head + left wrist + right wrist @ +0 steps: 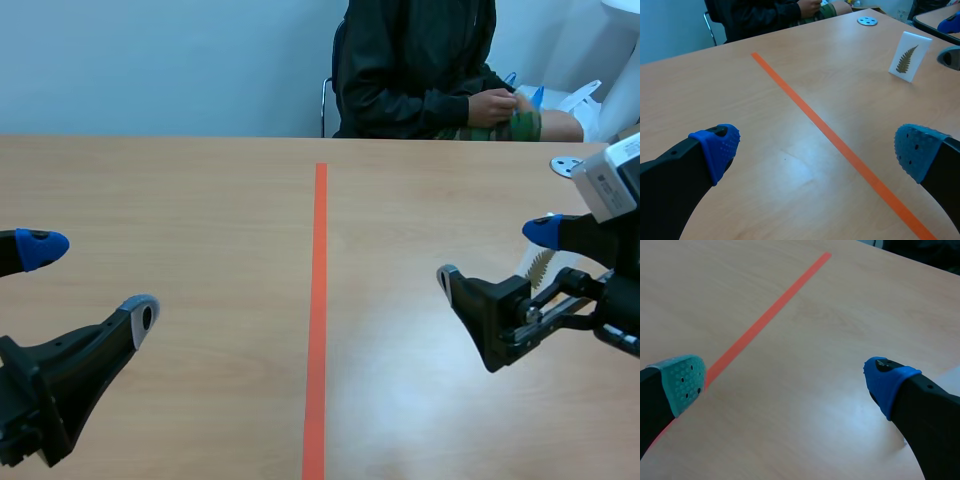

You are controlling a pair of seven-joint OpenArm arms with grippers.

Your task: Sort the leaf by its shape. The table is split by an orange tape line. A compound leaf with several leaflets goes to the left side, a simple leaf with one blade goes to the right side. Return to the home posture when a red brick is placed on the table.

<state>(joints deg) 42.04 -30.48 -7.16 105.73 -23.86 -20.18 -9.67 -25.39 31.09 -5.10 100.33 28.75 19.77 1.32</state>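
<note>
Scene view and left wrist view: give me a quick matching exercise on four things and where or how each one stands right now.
Things:
1. leaf card
2. metal disc
3. left gripper
4. person's hands

Places or states:
A. lying flat near the table's far right corner
B. open, left of the tape line
C. standing upright, right of the tape line, by the right gripper
D. beyond the table's far edge, holding something green

Pairs: 1-C, 2-A, 3-B, 4-D

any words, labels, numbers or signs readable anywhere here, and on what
None can be read.
The white card bears only a picture of a fern-like leaf, no words.
The orange tape line is plain.
The metal disc shows holes, no lettering.
</note>
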